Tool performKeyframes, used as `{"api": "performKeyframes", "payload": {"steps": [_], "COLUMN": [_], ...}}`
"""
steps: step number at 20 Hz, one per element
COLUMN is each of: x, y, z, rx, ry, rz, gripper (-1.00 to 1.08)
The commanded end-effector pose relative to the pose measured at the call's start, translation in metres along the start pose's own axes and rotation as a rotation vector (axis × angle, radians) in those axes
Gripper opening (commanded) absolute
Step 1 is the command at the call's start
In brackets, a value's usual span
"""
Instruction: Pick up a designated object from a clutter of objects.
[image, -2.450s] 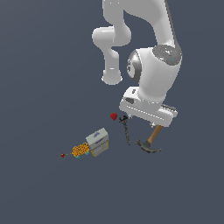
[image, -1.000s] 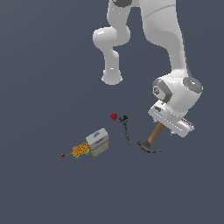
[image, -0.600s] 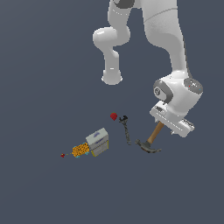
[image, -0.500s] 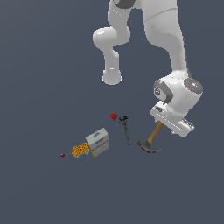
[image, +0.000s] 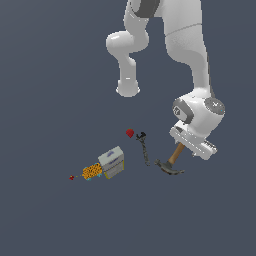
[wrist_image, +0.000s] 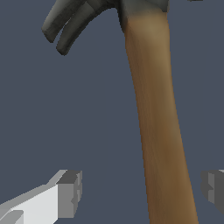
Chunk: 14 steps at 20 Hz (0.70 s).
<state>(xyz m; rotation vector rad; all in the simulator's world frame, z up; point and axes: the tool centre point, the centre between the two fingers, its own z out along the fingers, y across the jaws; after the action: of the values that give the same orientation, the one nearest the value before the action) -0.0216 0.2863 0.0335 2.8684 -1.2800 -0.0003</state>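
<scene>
Tiny red bit (image: 71, 177): leftmost in the exterior view, alone on the floor, well apart from the work.
Orange patterned piece (image: 92, 171): just beside the grey-white box (image: 111, 161); neither is in the arm's way.
Red strawberry-like lump (image: 130, 133): near the top end of the dark chain-like tool (image: 144, 149), clear of the grasp.
Chain-like tool: lies near the hammer's head, so a sloppy descent could drag it.
Claw hammer (image: 171, 161): lies on the floor at the exterior view's right, dark grey head (wrist_image: 74, 17) toward the chain, wooden handle (wrist_image: 160, 122) running up under the wrist.
Gripper (wrist_image: 142, 189): spread apart, holding nothing; one finger (wrist_image: 65, 194) on each side of the handle, neither touching it.
Centring: the handle sits nearer one finger than the other; I judge a small sideways correction would let both pads meet it together.
Step in hand: moving the open gripper into place over the handle, judged from the straddle.
Doing it well: keep the fingers square across the handle, settle low, squeeze firmly, then lift straight.
Risk: the heavy head may tip the hammer down, since the grip lies far along the handle.
</scene>
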Motion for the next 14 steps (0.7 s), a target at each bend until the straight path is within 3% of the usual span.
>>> {"api": "performKeyframes", "payload": {"steps": [1, 6, 7, 14], "x": [0.0, 0.0, 0.0, 0.0], "y": [0.0, -0.001, -0.001, -0.001], "z": [0.0101, 0.0168, 0.0168, 0.0168], "rx": [0.0, 0.001, 0.001, 0.001], "ry": [0.0, 0.0, 0.0, 0.0], "rz": [0.001, 0.001, 0.001, 0.001], "gripper": [1.0, 1.0, -1.0, -1.0]}}
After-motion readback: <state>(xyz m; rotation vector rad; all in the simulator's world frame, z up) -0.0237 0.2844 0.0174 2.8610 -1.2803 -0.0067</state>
